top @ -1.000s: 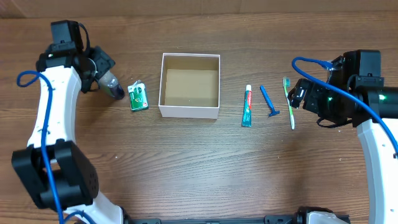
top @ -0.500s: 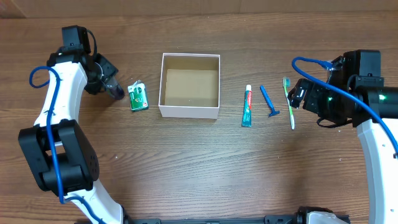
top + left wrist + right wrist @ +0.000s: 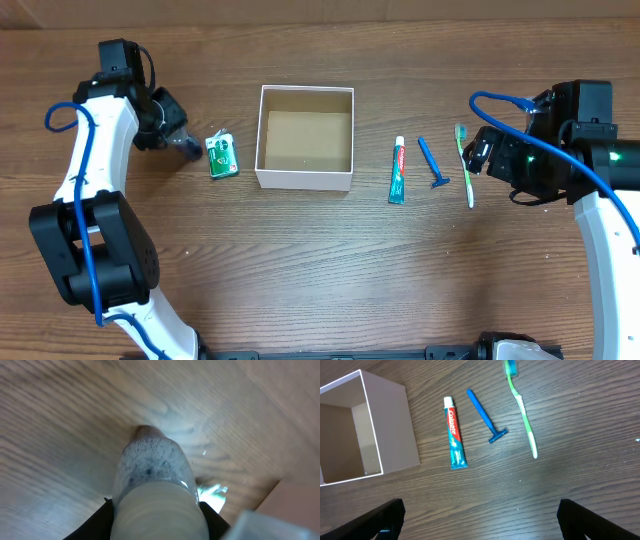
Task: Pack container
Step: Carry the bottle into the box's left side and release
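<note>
The container (image 3: 303, 180), a square white-walled box with a brown inside, stands mid-table, and its wall (image 3: 390, 425) shows at the left of the right wrist view. My left gripper (image 3: 172, 136) is shut on a small clear bottle (image 3: 187, 147) left of the box. In the left wrist view the bottle (image 3: 152, 467) has a pale cap and foamy dark liquid, and it fills the space between my left gripper's (image 3: 157, 520) black fingers. My right gripper (image 3: 480, 520) hangs open over bare wood, right of the toothbrush (image 3: 465, 163).
A green packet (image 3: 222, 156) lies between the bottle and the box. Right of the box lie a toothpaste tube (image 3: 454, 432), a blue razor (image 3: 485, 416) and the green toothbrush (image 3: 521, 405). A corner of the box (image 3: 295, 505) shows at the left wrist view's lower right.
My left arm came down over the bottle and its gripper closed on it. The right arm and the other items have not moved.
</note>
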Robot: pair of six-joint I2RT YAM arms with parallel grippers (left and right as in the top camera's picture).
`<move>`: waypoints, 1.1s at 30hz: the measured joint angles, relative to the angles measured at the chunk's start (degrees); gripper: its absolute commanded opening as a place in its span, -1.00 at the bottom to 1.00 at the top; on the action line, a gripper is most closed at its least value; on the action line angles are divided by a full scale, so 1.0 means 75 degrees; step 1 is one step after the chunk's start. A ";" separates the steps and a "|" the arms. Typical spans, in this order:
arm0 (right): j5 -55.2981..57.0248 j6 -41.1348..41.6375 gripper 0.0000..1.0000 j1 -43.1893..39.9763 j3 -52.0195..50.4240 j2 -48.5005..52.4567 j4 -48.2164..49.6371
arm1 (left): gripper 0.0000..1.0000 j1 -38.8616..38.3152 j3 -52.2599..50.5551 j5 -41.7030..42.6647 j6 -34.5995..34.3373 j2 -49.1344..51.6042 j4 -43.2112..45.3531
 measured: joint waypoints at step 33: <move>0.0006 0.0000 1.00 0.0000 0.0000 0.0000 0.0000 | -0.17 -0.3931 0.4800 -0.0766 0.2632 0.0525 -0.3008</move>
